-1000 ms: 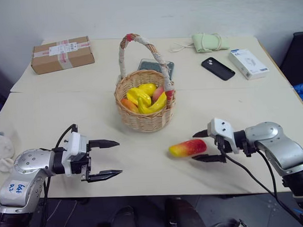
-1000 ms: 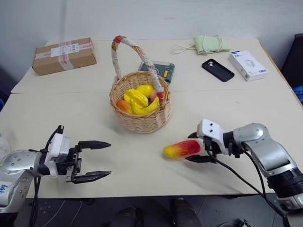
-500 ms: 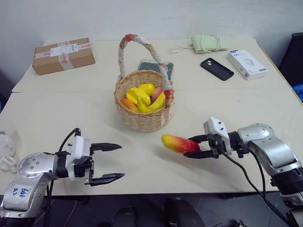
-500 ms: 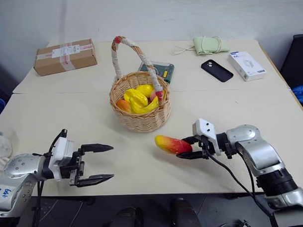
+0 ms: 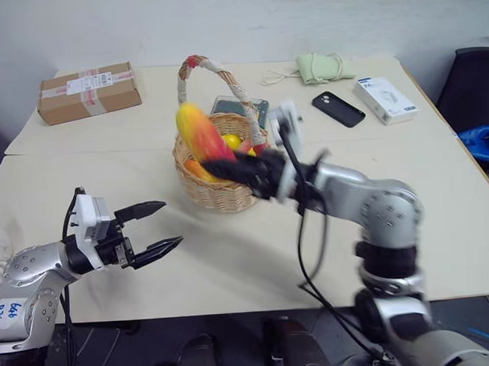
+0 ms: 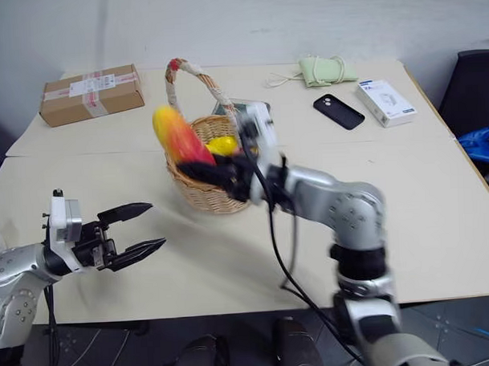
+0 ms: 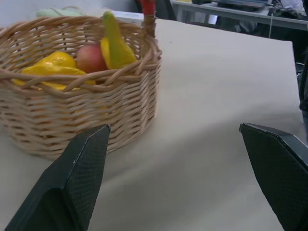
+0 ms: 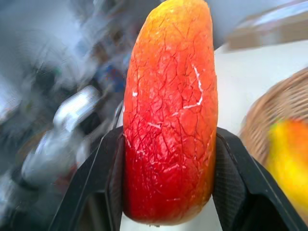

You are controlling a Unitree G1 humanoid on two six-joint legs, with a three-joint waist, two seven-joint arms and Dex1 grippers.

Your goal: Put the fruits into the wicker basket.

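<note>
Worktop: pale beige flat worktop [image 5: 231, 264], carrying everything below.
Basket: round light-tan woven wicker basket [image 5: 217, 192] with a tall cloth-wrapped arched handle, standing near the middle of the worktop.
Fruit already in: yellow, orange and pink plastic fruit pieces [image 7: 72, 60] lie inside the basket, a curved yellow banana [image 7: 114, 43] poking up among them.
Right claw: right claw [image 5: 220, 164] is clamped on the oblong red-to-yellow plastic mango [image 5: 196, 132], its two black fingers [image 8: 103, 183] pressing the fruit's sides; the mango is held in the air, tilted, at the basket's near-left rim beside the handle.
Left claw: left claw [image 5: 154, 228] hangs wide and empty above the worktop, pointing toward the basket, well apart from it.
Step in hand: carrying the last loose fruit to the basket, by my reading.
Next move: bring the mango over the basket's mouth clear of the handle, lower it a little, then part the fingers so it drops among the others.
Risk: the handle arch is close; a clip there could tip the basket.
</note>
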